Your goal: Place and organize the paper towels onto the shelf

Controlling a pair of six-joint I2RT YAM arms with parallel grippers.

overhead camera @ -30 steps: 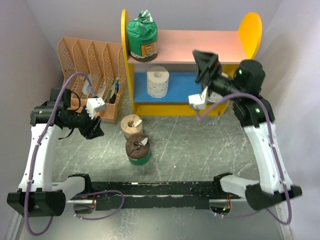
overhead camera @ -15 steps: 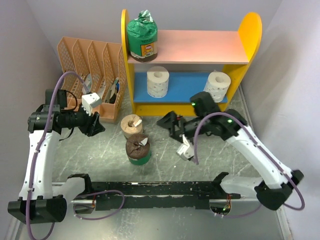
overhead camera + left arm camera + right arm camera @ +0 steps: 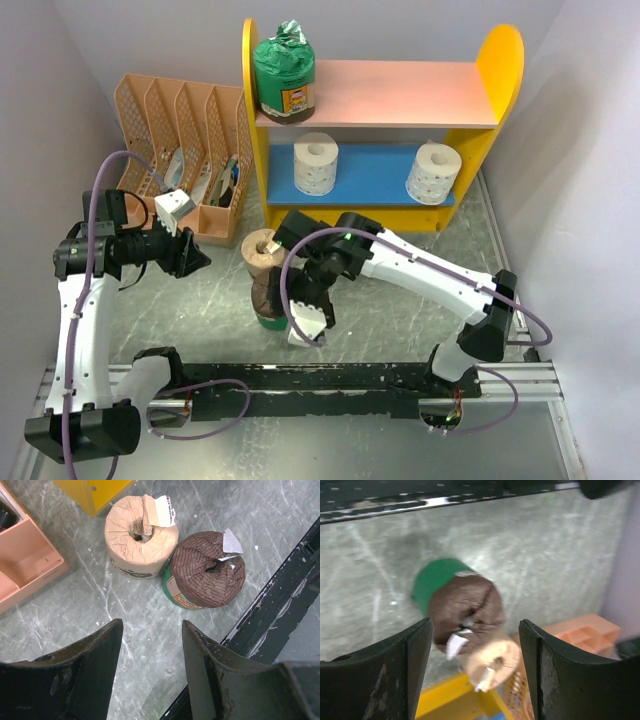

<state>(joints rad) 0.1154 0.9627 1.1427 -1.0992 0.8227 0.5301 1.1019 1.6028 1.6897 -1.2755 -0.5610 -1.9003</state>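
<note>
The shelf (image 3: 502,55) stands at the back. One green-wrapped roll (image 3: 284,70) is on its pink board, and two white rolls (image 3: 316,162) (image 3: 433,172) are on its blue board. A tan roll (image 3: 260,248) and a brown green-wrapped roll (image 3: 266,300) stand on the table in front. My right gripper (image 3: 288,262) is open just above and beside these two. Its view shows the brown roll (image 3: 465,605) and the tan roll (image 3: 492,662) between open fingers (image 3: 475,625). My left gripper (image 3: 195,258) is open and empty, left of them. Both rolls (image 3: 137,535) (image 3: 207,572) lie ahead of its fingers (image 3: 151,625).
A peach slotted file organizer (image 3: 180,110) with papers stands left of the shelf, close to my left arm. The black rail (image 3: 330,385) runs along the near edge. Grey walls close in both sides.
My right arm left a white roll on the right of the blue board, then swung left and down over the two rolls on the table. My left arm shifted slightly.
</note>
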